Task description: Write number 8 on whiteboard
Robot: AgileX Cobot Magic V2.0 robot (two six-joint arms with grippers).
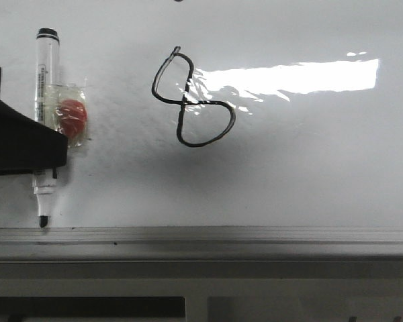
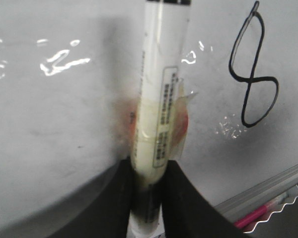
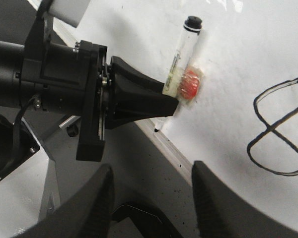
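My left pincer (image 1: 50, 144) clenches the clear-barrelled black marker (image 1: 46, 100) at left; the right pincer (image 3: 151, 198) hangs released. The thin black hand-drawn 8 (image 1: 191, 97) sits upper-centre on the glossy whiteboard (image 1: 309, 174), apparently complete; I'd lift the tip straight off to avoid smudging.

Left pincer (image 3: 171, 101) grips the marker (image 3: 181, 57) beside the number 8 (image 3: 280, 131) on the whiteboard (image 3: 238, 59).

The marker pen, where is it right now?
In the front view the marker stands at the whiteboard's left side, gripped by the left pincer, tip down near the frame, well left of the number 8.
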